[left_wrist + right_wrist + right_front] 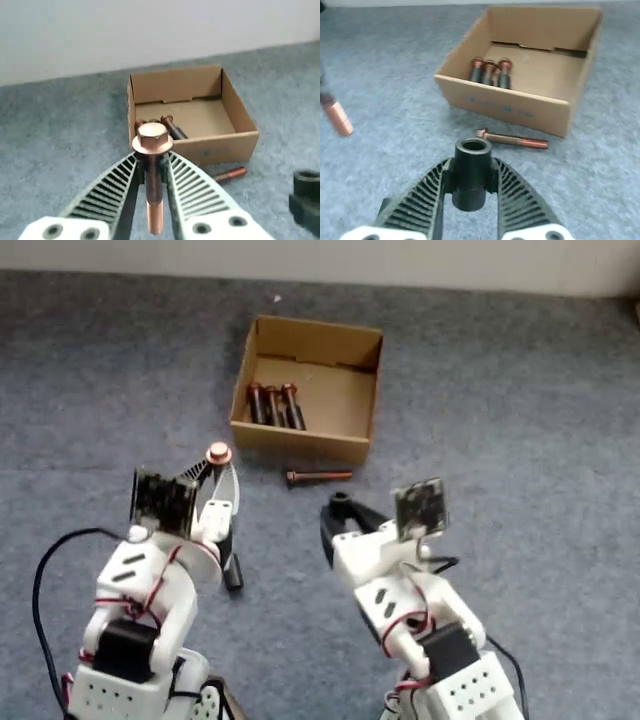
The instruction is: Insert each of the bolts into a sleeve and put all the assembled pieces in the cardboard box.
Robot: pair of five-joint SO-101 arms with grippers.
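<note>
While the left pincer (153,156) clamps a bolt (154,200) (right pincer (471,167): a sleeve (471,187)), another bolt (318,477) lies beside the box (300,443).

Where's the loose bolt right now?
In the high view the loose bolt lies on the carpet just outside the near wall of the cardboard box, apart from it.
</note>
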